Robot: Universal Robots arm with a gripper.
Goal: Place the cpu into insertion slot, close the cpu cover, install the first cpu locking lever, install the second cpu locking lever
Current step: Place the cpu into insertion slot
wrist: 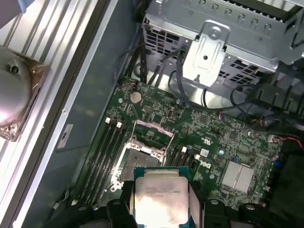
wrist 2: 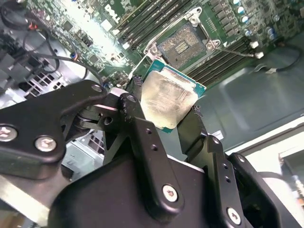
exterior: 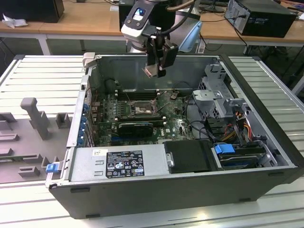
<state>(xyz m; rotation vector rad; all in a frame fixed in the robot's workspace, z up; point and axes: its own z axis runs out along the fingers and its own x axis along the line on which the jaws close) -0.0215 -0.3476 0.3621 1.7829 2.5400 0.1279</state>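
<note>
My gripper (exterior: pixel 156 70) hangs above the open computer case, shut on the cpu (exterior: pixel 150 71). In both wrist views the cpu (wrist 2: pixel 167 97) (wrist: pixel 159 194) is a pale silver square on a green backing, clamped by its edges between the black fingers (wrist 2: pixel 135 102). It is in the air, well above the motherboard. The insertion slot (wrist: pixel 141 160) (wrist 2: pixel 183 45) (exterior: pixel 140 109) lies bare on the board below, a little ahead of the chip in the first wrist view. The cpu cover (wrist: pixel 153 129) stands swung open at the socket's far side.
Long black memory slots (wrist: pixel 102 152) flank the socket. A black expansion card (exterior: pixel 135 127) lies just in front of it, then the power supply (exterior: pixel 118 164). A metal drive cage (exterior: pixel 213 92) with cables sits at the exterior view's right. The case's rear wall (exterior: pixel 190 71) stands behind the gripper.
</note>
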